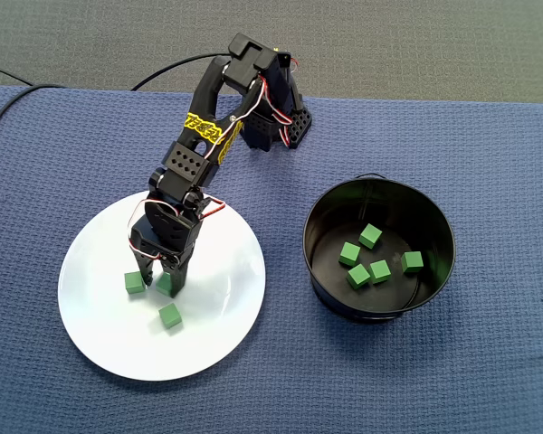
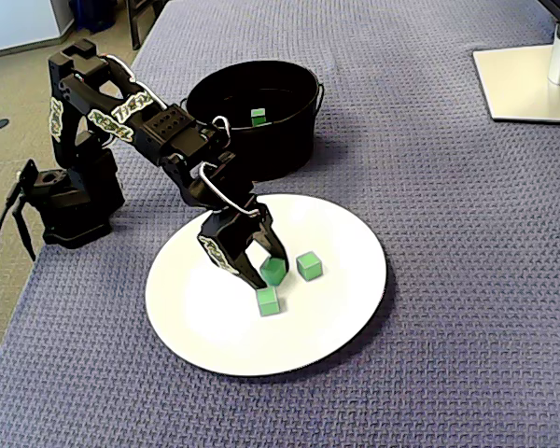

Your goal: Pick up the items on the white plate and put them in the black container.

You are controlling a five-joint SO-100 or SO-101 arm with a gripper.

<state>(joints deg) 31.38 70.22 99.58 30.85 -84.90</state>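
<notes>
A white plate (image 1: 219,271) (image 2: 341,308) holds three green cubes. My gripper (image 1: 163,283) (image 2: 267,267) points down onto the plate, open, with its fingers on either side of the middle cube (image 1: 166,285) (image 2: 273,272); a gap shows beside the cube. Just outside the fingers, in a fixed view, lies another cube (image 1: 134,282) (image 2: 309,266). The third cube (image 1: 170,316) (image 2: 268,301) rests nearer the plate's front. The black container (image 1: 437,226) (image 2: 261,149) stands beside the plate with several green cubes (image 1: 369,236) inside.
The arm's base (image 1: 288,127) (image 2: 70,201) sits at the table's edge on the blue-grey cloth (image 1: 489,362), with a black cable (image 1: 4,108) trailing off. A white monitor stand (image 2: 532,79) occupies one far corner in a fixed view.
</notes>
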